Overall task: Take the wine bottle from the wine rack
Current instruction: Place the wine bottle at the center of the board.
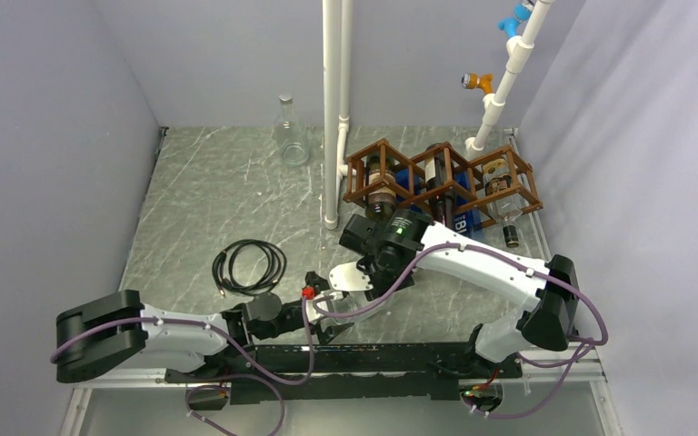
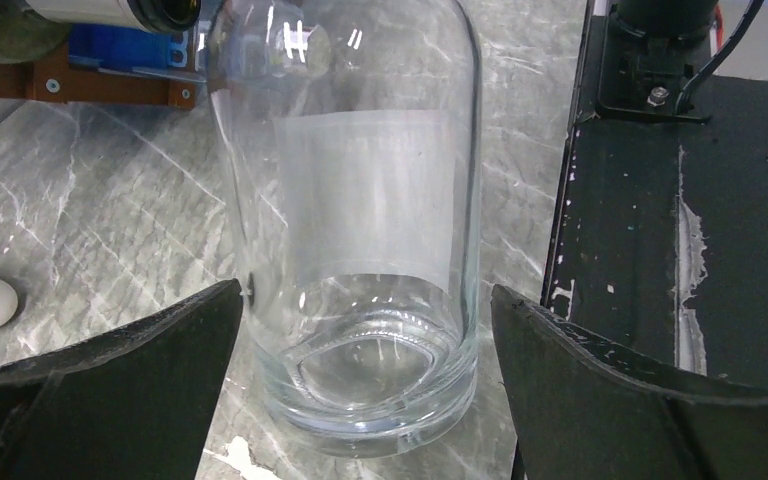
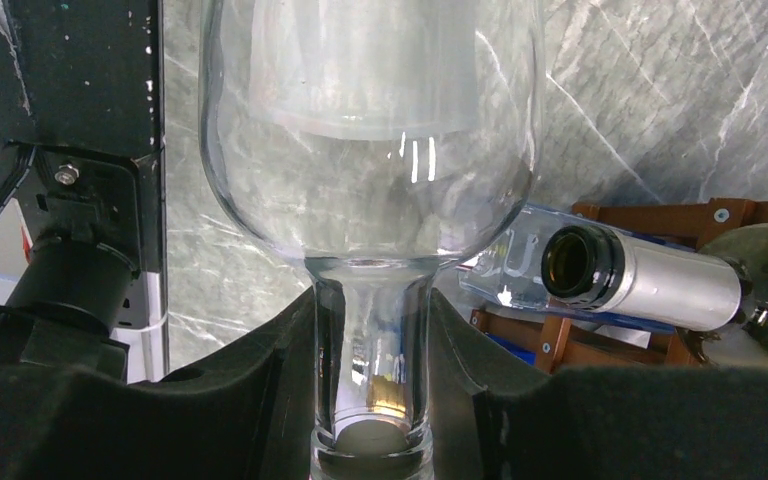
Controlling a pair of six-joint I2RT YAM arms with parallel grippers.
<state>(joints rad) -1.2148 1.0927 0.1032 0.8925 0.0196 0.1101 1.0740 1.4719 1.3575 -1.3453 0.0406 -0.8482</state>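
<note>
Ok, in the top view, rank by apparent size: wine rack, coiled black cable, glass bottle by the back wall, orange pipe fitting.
1. wine rack
2. coiled black cable
3. glass bottle, narrower than the coil; it stands farther from the camera, so this pair is unsure
4. orange pipe fitting

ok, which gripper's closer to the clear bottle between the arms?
Right. The right gripper is shut on the clear bottle at its neck; the left gripper sits open either side of its base, not gripping.
</note>
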